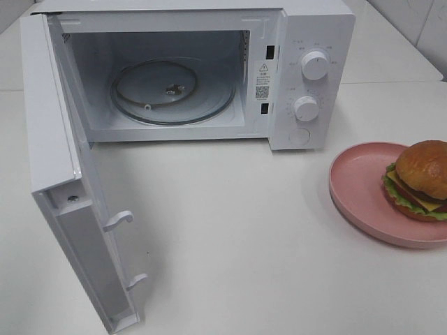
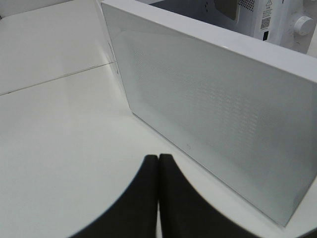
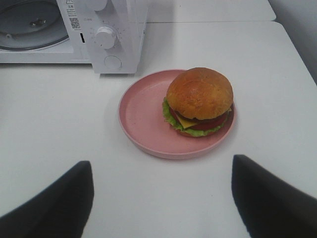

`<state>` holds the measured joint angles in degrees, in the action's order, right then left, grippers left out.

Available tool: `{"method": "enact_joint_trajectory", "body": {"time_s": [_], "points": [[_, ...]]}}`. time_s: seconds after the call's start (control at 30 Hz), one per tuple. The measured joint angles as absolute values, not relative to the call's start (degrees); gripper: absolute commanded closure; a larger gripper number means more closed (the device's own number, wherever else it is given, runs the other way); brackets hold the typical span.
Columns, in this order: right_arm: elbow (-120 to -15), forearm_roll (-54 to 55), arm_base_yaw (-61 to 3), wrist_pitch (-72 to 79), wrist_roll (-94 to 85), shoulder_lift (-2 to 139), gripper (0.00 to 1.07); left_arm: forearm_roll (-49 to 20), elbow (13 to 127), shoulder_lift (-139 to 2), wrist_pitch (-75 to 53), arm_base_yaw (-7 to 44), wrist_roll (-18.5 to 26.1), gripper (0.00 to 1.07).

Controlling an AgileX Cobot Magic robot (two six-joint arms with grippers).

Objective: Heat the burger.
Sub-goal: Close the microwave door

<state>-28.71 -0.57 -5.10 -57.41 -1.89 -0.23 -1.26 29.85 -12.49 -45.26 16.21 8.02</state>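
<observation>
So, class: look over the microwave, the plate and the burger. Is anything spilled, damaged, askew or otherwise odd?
Nothing stands out. The microwave has its door swung wide open, and its glass turntable lies flat and bare. The burger sits upright but off-centre on the pink plate. No spills or damage show.

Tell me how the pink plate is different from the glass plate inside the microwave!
The pink plate is solid pink, while the glass plate is see-through. The pink plate sits out on the table to the right of the microwave; the glass plate lies inside it, behind the open door. The pink plate carries the burger; the glass plate carries no food. Both are round with a raised rim.
</observation>
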Motion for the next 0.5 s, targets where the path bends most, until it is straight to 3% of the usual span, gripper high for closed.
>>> {"method": "enact_joint_trajectory", "body": {"time_s": [0.5], "points": [[-28.7,-0.6,-5.1,-57.4,-1.9,-0.2,0.34,-3.3,29.9,-44.6,-18.2,16.2,8.1,1.06]]}}
